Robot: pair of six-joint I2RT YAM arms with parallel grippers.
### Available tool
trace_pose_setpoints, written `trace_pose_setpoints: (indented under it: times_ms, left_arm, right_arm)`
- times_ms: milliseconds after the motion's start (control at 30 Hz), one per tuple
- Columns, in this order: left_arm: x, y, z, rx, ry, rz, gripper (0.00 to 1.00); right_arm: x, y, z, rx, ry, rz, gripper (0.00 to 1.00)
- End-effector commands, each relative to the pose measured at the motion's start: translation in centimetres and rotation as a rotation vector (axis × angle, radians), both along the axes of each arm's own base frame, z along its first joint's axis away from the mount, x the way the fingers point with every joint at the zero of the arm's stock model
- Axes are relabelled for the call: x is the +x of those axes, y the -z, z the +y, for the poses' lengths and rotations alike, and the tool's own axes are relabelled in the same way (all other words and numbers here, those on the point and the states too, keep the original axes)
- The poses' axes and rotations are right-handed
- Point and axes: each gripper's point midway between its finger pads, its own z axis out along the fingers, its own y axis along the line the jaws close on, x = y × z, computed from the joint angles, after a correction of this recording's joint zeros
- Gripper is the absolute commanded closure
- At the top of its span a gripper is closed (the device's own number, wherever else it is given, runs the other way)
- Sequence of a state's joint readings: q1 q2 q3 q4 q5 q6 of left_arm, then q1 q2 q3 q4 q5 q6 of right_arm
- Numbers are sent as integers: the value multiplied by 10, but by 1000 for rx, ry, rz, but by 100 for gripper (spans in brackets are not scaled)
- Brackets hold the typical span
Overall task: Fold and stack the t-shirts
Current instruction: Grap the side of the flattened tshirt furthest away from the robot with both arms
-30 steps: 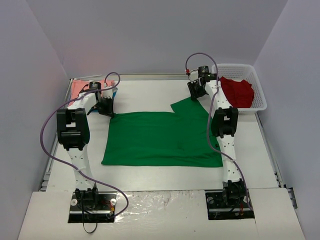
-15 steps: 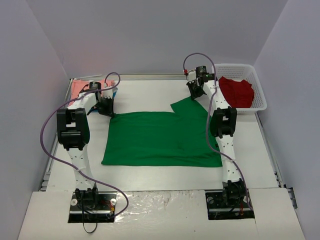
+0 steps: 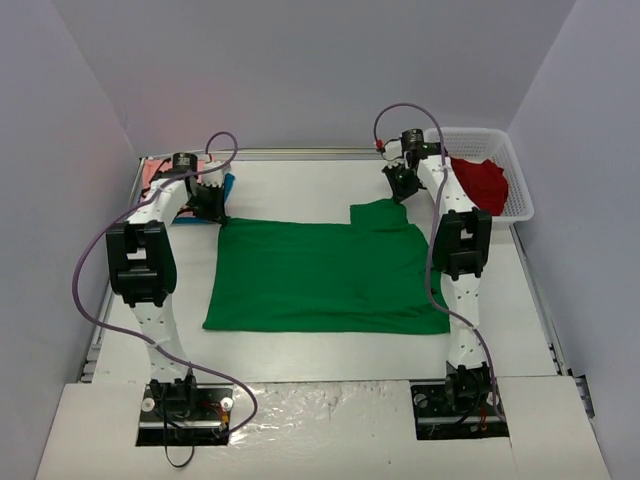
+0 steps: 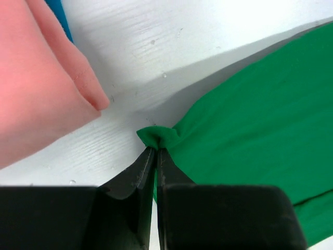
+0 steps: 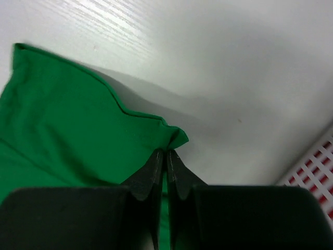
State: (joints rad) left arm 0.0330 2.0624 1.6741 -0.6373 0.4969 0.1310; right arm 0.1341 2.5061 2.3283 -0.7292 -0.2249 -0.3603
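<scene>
green t-shirt (image 3: 325,275): I judge it limp, light | best held at corners toward tabletop (image 3: 300,190) far edge | both jaws clamped there

White table (image 3: 300,188), pale lilac walls (image 3: 300,70) on three sides, soft even light

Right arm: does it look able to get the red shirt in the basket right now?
Reach looks fine, but probably not yet. The right gripper is shut on a corner of the green shirt, so it has no free jaws. The red shirt lies uncovered in the open basket beside it.
</scene>
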Motion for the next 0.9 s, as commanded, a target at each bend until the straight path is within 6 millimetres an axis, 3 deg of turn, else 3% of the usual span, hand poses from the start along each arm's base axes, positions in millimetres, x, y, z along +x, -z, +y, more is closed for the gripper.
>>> trace_pose_setpoints:
  times_ms: [0, 133, 167, 233, 267, 333, 367, 867]
  left_arm:
    - [-2, -57, 0, -5, 25, -114, 98]
    - [-17, -68, 2, -18, 24, -131, 98]
    - [-19, -69, 2, -20, 29, -135, 98]
    - [-27, -70, 4, -25, 24, -134, 98]
    - [-30, -71, 3, -38, 30, -136, 98]
    - [-38, -72, 4, -59, 28, -132, 98]
    - [-42, -72, 4, -63, 33, -129, 98]
    - [-93, -67, 3, -66, 106, -126, 97]
  right_arm:
    - [-11, -74, -13, 4, 16, -93, 100]
    - [-27, -93, -17, 20, 22, -102, 100]
    - [-32, -106, -17, 30, 21, -119, 100]
    - [-44, -105, -17, 34, 21, -98, 100]
    - [-49, -117, -17, 41, 20, -118, 100]
    - [-62, -115, -18, 42, 20, -92, 100]
    - [-68, -126, -18, 45, 21, -111, 100]
    - [-172, -135, -25, 52, -23, -34, 100]
